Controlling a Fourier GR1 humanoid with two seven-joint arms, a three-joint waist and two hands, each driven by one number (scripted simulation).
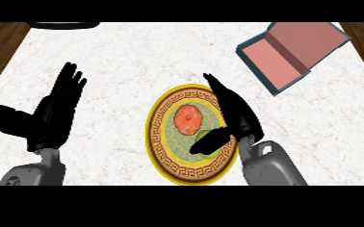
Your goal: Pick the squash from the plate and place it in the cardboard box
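Observation:
A yellow-rimmed patterned plate [162, 144] sits at the counter's middle. On its lower right lies a pale green squash [205, 135], partly hidden under my right hand's thumb. My right hand [238, 113] hovers over the plate's right side, fingers straight and pointing up-left, thumb spread down-left across the squash; it is open and not closed round anything. The cardboard box [284, 53], pink inside with teal-grey walls, lies open at the upper right, well apart from the hand. My left hand [58, 106] rests open at the left, fingers up.
A round orange-red fruit [188, 119] lies on the plate, just left of the right hand's fingers. A dark round object [64, 25] shows at the top left edge. Wood borders the white counter at both upper corners.

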